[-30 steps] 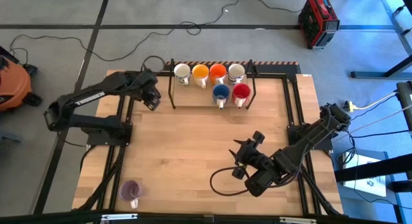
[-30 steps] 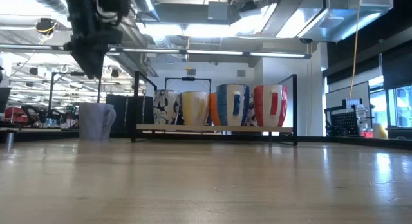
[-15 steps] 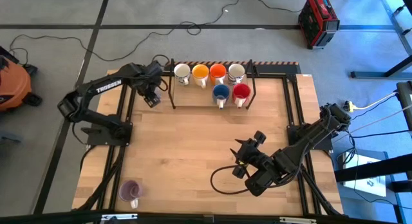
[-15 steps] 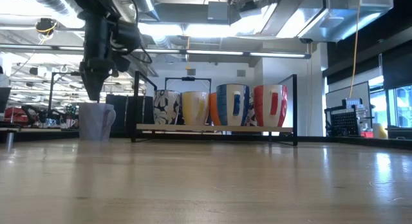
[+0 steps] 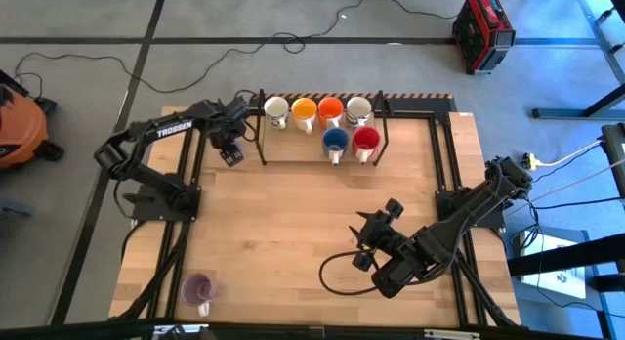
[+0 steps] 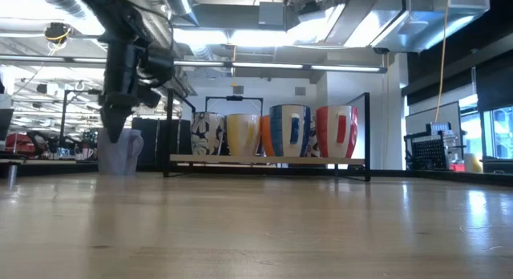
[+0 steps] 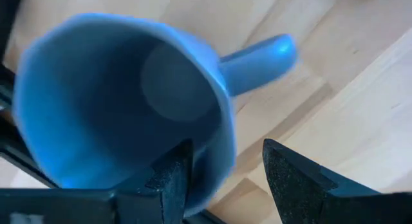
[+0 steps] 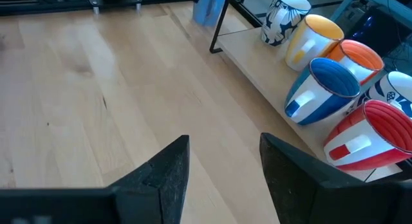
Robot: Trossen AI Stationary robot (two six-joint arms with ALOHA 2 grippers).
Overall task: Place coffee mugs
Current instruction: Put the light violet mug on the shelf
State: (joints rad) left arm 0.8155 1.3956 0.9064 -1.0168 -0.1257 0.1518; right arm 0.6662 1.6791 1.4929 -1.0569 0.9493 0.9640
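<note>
A pale purple mug (image 7: 122,102) stands upright on the table left of the rack, its handle (image 7: 257,53) sticking out sideways. My left gripper (image 7: 225,150) points down over it, open. One finger (image 7: 172,179) is over the mug's inside and the other (image 7: 293,182) outside the wall beside the handle; in the low view its tips (image 6: 115,128) are at rim height. Several mugs (image 5: 335,139) stand on the rack (image 5: 293,150). Another pale purple mug (image 5: 198,290) stands near the front left corner. My right gripper (image 8: 225,139) hovers open over the table's right half.
The rack's black post (image 5: 260,135) rises close to my left gripper, on the side toward the table's right edge. Black frame rails (image 5: 444,164) run along both sides of the table. A black cable (image 5: 337,278) loops on the wood beside the right arm. Bare wood (image 5: 283,223) lies mid-table.
My left gripper has come down over the pale purple mug beside the rack, rolling a little about its own axis, until its fingertips reach the rim. The mug has stayed in place.
</note>
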